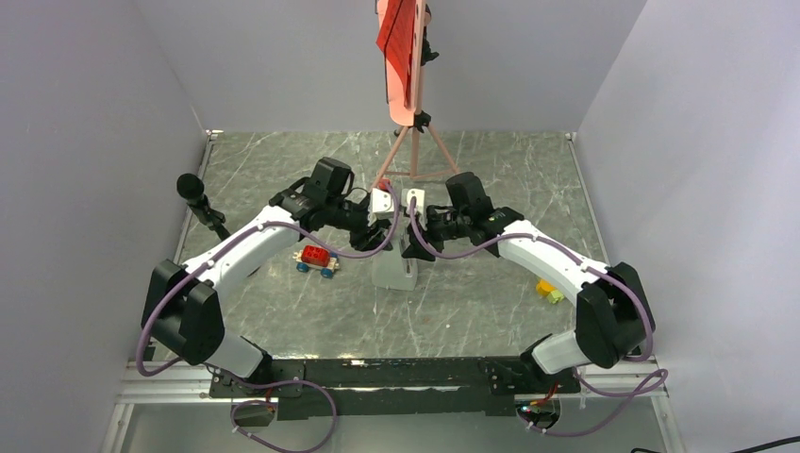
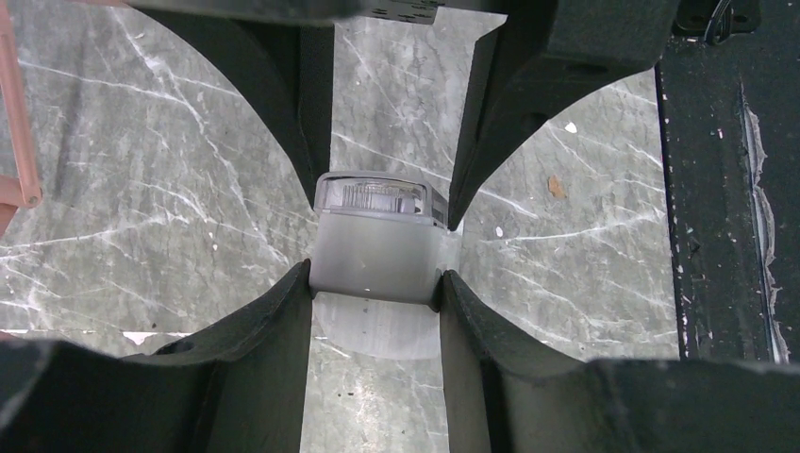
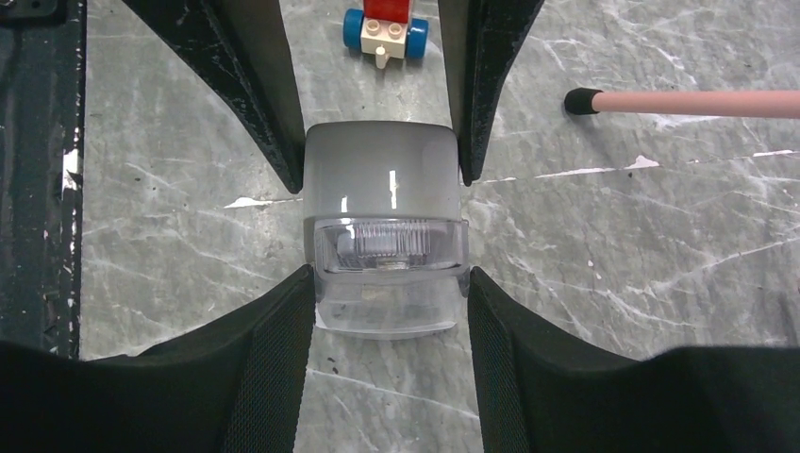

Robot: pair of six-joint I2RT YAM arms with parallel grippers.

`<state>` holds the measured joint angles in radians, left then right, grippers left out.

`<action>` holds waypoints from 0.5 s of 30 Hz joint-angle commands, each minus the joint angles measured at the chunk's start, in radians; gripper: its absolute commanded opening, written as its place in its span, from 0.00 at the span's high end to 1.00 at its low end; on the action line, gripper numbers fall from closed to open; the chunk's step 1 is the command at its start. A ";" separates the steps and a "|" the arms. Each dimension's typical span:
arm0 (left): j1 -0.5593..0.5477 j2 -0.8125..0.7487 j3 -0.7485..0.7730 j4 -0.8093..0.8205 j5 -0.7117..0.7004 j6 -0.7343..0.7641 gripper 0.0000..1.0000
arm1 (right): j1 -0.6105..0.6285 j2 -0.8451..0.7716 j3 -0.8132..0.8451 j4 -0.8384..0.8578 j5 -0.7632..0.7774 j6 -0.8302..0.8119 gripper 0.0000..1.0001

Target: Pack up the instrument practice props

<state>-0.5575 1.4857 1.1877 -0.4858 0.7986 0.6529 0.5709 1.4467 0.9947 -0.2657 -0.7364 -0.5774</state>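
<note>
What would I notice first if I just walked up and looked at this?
Probably the left gripper and right gripper, both pinching one grey-white metronome from opposite sides in the middle of the table. Next, the pink stand at the far edge with a red sheet on it, and a toy car just left of the metronome.

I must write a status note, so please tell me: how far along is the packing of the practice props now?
Done: nothing looks packed yet, and no container is in view. In hand: the left jaws and the right jaws are both shut on the metronome, each pair against its sides. Left: the music stand stands upright at the far edge with the red sheet on it. The clear stick I cannot see.
</note>
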 commanded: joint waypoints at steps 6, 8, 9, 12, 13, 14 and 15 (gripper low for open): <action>-0.022 0.033 -0.039 0.115 0.010 -0.091 0.99 | 0.092 0.102 -0.014 -0.058 0.062 0.032 1.00; -0.033 0.037 -0.032 0.118 0.014 -0.096 0.99 | 0.102 0.117 0.006 -0.063 0.034 0.034 1.00; -0.034 0.035 -0.031 0.119 0.011 -0.096 0.99 | 0.102 0.122 0.012 -0.063 0.015 0.042 1.00; -0.031 0.023 -0.039 0.115 -0.013 -0.090 0.99 | 0.100 0.113 0.014 -0.081 -0.009 0.023 1.00; -0.028 0.018 -0.041 0.115 -0.018 -0.092 0.99 | 0.100 0.105 0.011 -0.088 -0.014 0.016 1.00; -0.026 0.013 -0.045 0.115 -0.021 -0.095 0.99 | 0.098 0.097 0.008 -0.095 -0.016 0.011 0.98; -0.023 0.007 -0.050 0.120 -0.025 -0.100 0.99 | 0.096 0.089 0.006 -0.105 -0.020 0.005 0.96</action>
<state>-0.5552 1.4754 1.1648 -0.4416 0.7944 0.5968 0.5919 1.4708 1.0363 -0.3088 -0.7048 -0.5705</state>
